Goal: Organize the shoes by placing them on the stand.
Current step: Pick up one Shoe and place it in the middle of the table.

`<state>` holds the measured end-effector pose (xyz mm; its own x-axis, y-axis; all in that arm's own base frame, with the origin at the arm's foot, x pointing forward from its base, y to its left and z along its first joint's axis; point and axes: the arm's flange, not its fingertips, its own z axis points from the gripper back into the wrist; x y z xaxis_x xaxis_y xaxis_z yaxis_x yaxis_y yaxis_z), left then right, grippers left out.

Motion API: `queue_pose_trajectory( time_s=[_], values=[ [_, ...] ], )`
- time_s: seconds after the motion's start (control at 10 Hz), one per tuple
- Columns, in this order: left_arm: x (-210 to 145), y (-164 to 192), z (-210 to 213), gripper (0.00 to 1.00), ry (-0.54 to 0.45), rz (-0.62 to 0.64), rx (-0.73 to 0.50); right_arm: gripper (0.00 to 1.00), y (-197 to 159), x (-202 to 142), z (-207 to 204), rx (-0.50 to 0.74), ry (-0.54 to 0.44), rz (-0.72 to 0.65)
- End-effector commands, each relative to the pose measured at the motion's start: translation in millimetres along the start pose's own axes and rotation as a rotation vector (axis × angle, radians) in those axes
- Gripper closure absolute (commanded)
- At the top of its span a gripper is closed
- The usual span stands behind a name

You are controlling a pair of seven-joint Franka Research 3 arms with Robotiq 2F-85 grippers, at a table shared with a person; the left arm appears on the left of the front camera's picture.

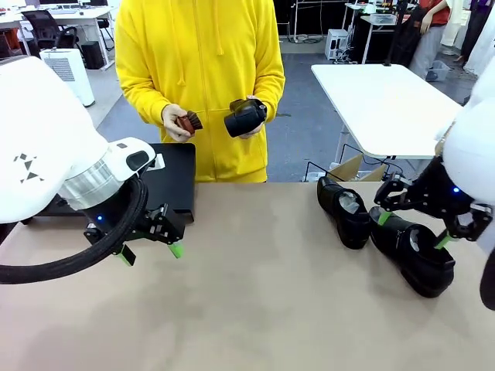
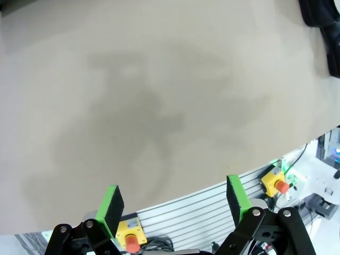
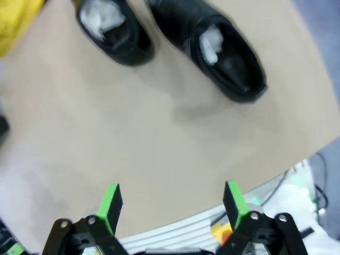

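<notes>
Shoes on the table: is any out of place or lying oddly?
The nearer shoe and the farther shoe lie on the table at the right, far from the stand at the left. Nothing looks damaged.

This is a robotics lab set in an open, office-like hall. White robot arms [image 1: 46, 139] reach over a tan tabletop [image 1: 255, 309]. Its near edge is a ribbed aluminium rail [image 2: 196, 210] carrying yellow boxes with red stop buttons [image 2: 277, 184] — test-bench gear. Farther back, on a grey floor [image 1: 309, 131], stand a white folding table [image 1: 387, 100], a black office chair [image 1: 42, 27] and a white boxy appliance [image 1: 68, 69].
</notes>
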<state>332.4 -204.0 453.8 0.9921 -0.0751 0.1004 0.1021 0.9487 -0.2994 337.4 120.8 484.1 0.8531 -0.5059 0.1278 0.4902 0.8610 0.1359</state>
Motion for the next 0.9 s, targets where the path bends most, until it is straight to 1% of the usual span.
queue_pose_trajectory(
  time_s=[0.0, 0.1, 0.2, 0.3, 0.6, 0.7, 0.8],
  values=[
    [-1, 0, -1, 0.0, 0.006, -0.001, -0.005, 0.0, 30, 29, -11, -0.009, 0.026, 0.15],
    [-1, 0, -1, 0.0, 0.006, -0.001, -0.005, 0.0, 42, 38, -16, -0.001, 0.052, 0.182],
    [-1, 0, -1, 0.0, 0.006, -0.001, -0.005, 0.0, 58, 48, -25, 0.044, 0.031, 0.246],
    [-1, 0, -1, 0.0, 0.006, -0.001, -0.005, 0.0, 27, 20, -15, -0.005, 0.035, 0.125],
    [-1, 0, -1, 0.0, 0.006, -0.001, -0.005, 0.0, 27, 20, -15, -0.005, 0.035, 0.125],
    [-1, 0, -1, 0.0, 0.006, -0.001, -0.005, 0.0, 34, 29, -20, 0.007, 0.049, 0.155],
    [-1, 0, -1, 0.0, 0.006, -0.001, -0.005, 0.0, 42, 35, -24, -0.015, 0.078, 0.201]
  ],
)
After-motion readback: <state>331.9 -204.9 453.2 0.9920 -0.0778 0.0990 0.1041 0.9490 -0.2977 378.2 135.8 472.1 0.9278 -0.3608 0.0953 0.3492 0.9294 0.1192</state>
